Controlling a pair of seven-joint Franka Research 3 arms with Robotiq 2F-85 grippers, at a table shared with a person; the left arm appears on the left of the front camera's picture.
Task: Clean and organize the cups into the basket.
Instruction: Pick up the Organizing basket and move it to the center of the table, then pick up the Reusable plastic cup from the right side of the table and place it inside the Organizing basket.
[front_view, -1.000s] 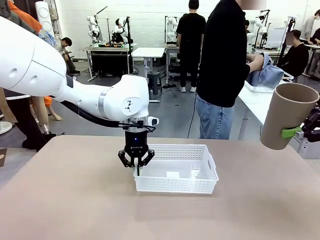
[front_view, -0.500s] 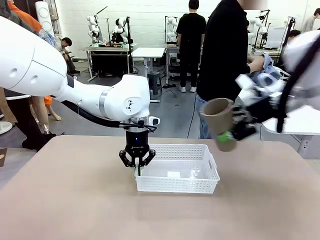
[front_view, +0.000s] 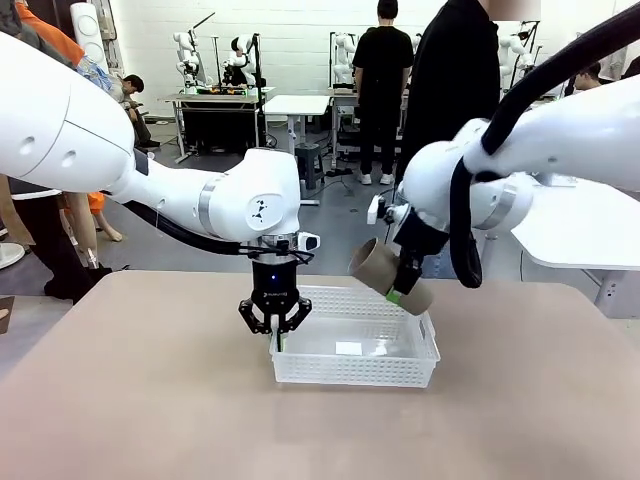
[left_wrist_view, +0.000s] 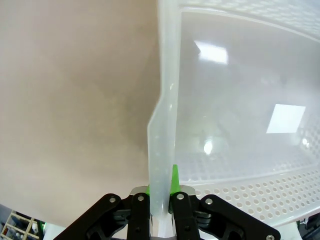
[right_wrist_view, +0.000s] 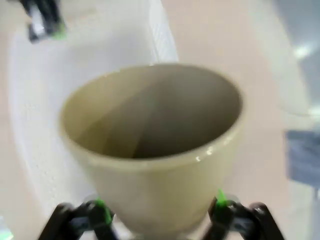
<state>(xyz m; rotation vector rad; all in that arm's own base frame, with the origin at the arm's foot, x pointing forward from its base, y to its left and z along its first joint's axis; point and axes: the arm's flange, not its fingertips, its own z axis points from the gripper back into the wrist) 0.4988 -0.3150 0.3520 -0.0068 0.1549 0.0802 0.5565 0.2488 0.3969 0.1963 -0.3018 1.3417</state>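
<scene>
Transport of the tall, tapered tan-brown matte cup (front_view: 390, 276) has just been carried out. A second ago it was held well off to the side, beyond the edge of the tabletop (front_view: 150, 400); now it has been swung in and is held tilted in the air, its open mouth turned toward the left jaws.

The right jaws are spread wide around the cup's narrow lower end and pinch it there, one green pad on each side. Directly below them lies the far end of the shallow white perforated plastic basket (front_view: 355, 372).

The left jaws have not been moved. They are pressed together on the basket's near end wall (left_wrist_view: 162, 125), which is pinched between the pads, so the basket is kept steady. From these jaws the basket stretches away toward the right jaws. No cup can be seen in it yet.

The carrying stage is therefore judged nearly done. What appears to be left for this cup is to be lowered on its side and let go inside the basket.
</scene>
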